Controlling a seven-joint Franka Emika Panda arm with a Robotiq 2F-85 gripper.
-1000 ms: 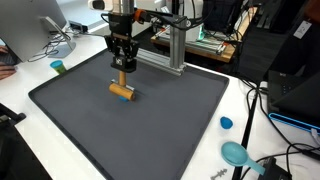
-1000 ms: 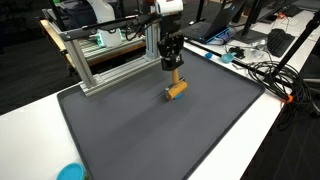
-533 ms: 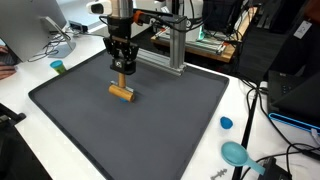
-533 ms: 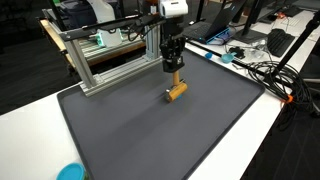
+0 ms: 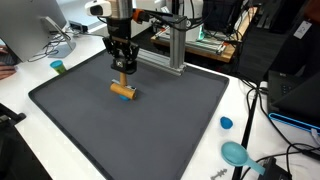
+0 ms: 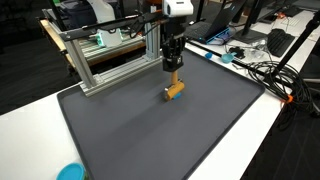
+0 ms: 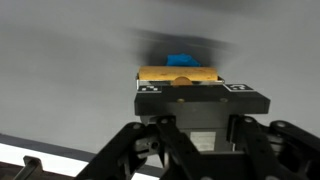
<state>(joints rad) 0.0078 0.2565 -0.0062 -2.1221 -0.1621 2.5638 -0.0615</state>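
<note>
Seemingly the grasp is made: the gripper (image 5: 122,67) looks pinched on the upright stem of the T-shaped wooden piece (image 5: 122,92), upper-middle of the dark mat (image 5: 175,130) in both exterior views. Lift-off isn't clear, since the crossbar sits on or just above the mat.

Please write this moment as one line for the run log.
claw: shut on stem of wooden piece | position: above grey mat, near metal frame | contact with mat: cannot tell
</note>
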